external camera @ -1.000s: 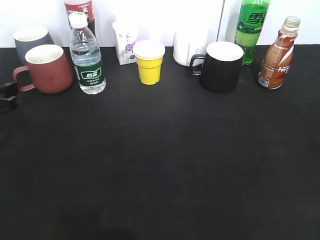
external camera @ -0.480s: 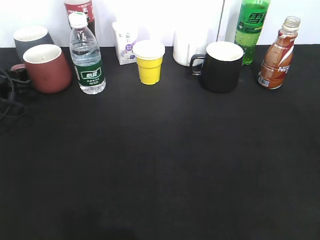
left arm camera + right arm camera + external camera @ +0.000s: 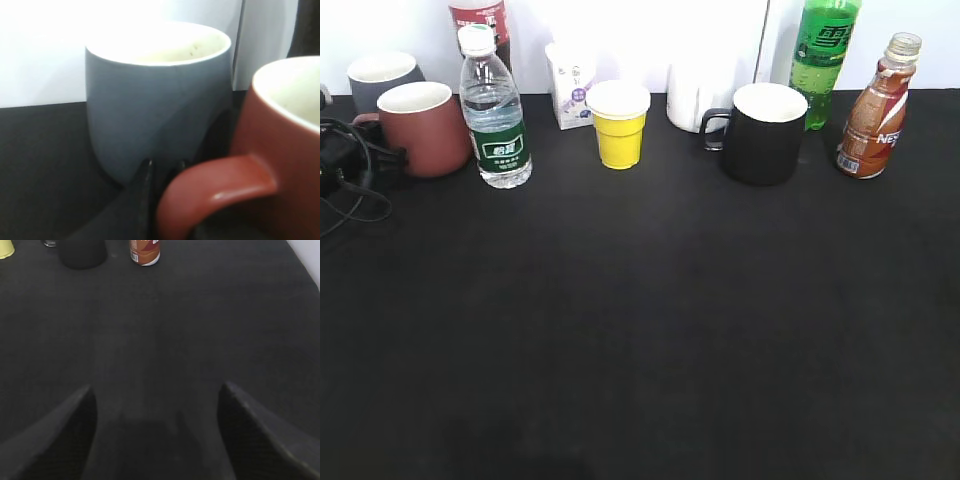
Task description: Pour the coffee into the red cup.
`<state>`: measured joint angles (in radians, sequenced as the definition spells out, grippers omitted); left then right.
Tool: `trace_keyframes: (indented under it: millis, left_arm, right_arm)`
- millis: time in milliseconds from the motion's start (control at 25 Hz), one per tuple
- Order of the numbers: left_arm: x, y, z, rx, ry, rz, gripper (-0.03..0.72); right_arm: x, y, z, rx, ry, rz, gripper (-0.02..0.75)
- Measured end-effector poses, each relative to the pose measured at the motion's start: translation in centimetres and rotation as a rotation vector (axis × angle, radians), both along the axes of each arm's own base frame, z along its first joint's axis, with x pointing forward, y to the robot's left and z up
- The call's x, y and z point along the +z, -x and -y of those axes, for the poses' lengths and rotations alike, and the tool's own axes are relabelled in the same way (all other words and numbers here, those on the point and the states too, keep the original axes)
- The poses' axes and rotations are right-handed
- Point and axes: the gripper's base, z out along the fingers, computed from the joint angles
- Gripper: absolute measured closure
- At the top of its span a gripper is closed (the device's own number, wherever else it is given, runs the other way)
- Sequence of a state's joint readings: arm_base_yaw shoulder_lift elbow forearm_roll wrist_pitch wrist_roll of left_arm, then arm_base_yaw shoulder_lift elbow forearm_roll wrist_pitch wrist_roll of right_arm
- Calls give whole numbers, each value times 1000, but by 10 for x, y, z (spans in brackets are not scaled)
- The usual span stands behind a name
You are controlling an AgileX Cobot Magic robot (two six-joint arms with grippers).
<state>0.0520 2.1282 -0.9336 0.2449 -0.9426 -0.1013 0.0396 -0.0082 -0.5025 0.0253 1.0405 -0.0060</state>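
The red cup stands at the back left of the black table, its handle toward my left gripper. In the left wrist view the red cup is close at the right. Its handle curves across the bottom, between the dark fingers of my left gripper, which look shut on it. The coffee bottle stands upright at the back right, its cap off. Its base shows at the top of the right wrist view. My right gripper is open and empty, well above bare table, out of the exterior view.
A grey cup stands just behind the red cup and fills the left wrist view. A water bottle stands right of the red cup. A yellow cup, a black mug and a green bottle line the back.
My left gripper has come in from the left edge to the red cup's handle. The cup has shifted slightly right and back. The coffee bottle has not moved.
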Motion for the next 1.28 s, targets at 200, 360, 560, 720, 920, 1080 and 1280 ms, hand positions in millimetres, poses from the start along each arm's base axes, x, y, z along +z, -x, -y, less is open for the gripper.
trace_keyframes:
  millis: [200, 360, 560, 720, 920, 1080, 1280]
  left_arm:
    - [-2, 17, 2, -9, 16, 18, 599]
    - [10, 66, 7, -32, 34, 44, 601]
    - [48, 133, 18, -127, 7, 84, 604]
    - [59, 171, 31, -262, -25, 98, 606]
    - [60, 176, 57, -384, -4, 97, 606]
    - [55, 180, 76, -442, 18, 76, 606]
    - [48, 179, 81, -461, 20, 44, 607]
  right_arm:
    - [0, 0, 0, 0, 0, 0, 150]
    - [0, 0, 0, 0, 0, 0, 150]
    - [0, 0, 0, 0, 0, 0, 150]
    - [0, 0, 0, 0, 0, 0, 150]
    - [18, -5, 0, -3, -8, 149, 150]
    - [36, -59, -1, -13, -20, 332, 150]
    - [1, -154, -4, -30, -23, 315, 150]
